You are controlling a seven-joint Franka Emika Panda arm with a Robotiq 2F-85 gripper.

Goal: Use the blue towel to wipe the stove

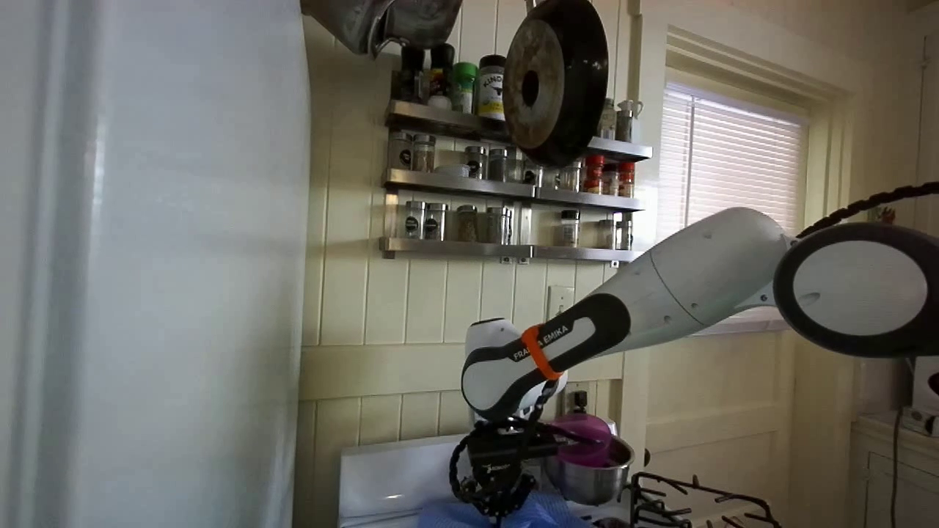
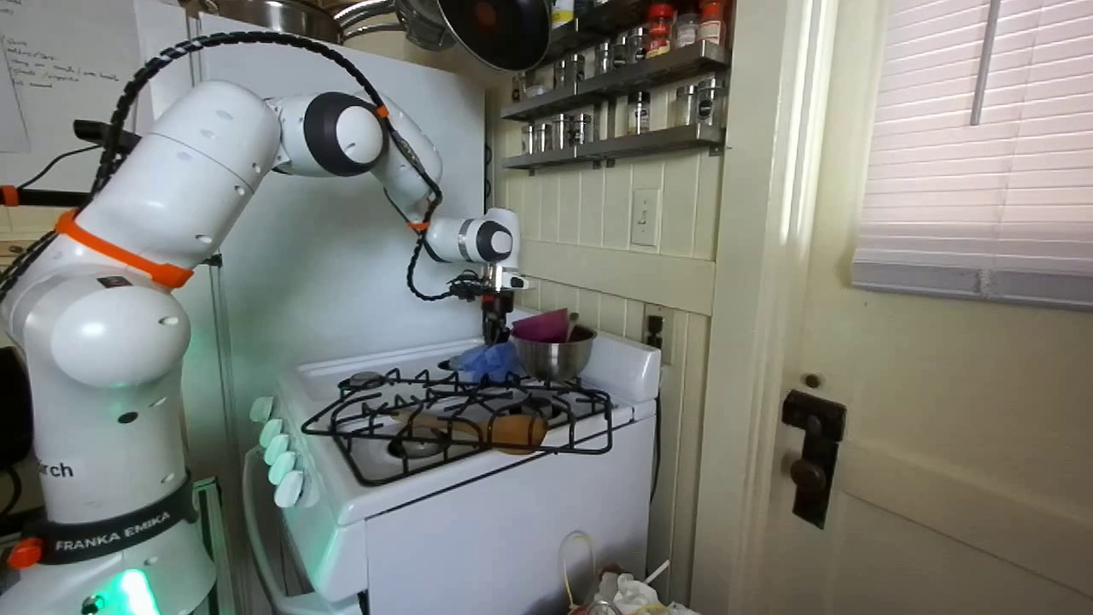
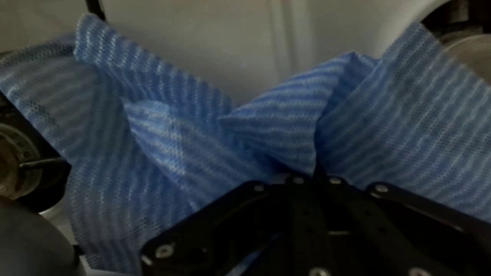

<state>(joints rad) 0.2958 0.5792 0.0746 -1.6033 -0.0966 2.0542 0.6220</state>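
Note:
The blue striped towel is bunched at my gripper in the wrist view, with loose folds spread to both sides. The gripper's fingers are together with the towel gathered between them; the very tips are hidden in the cloth. In both exterior views the gripper points down at the back of the white stove, and the towel lies crumpled under it, on or just above the stove top. A burner shows at the wrist view's left edge, beside the towel.
A steel bowl holding a pink-purple item stands right beside the gripper. Black grates and a wooden object are on the stove's nearer part. A tall white fridge and hanging pan border the space.

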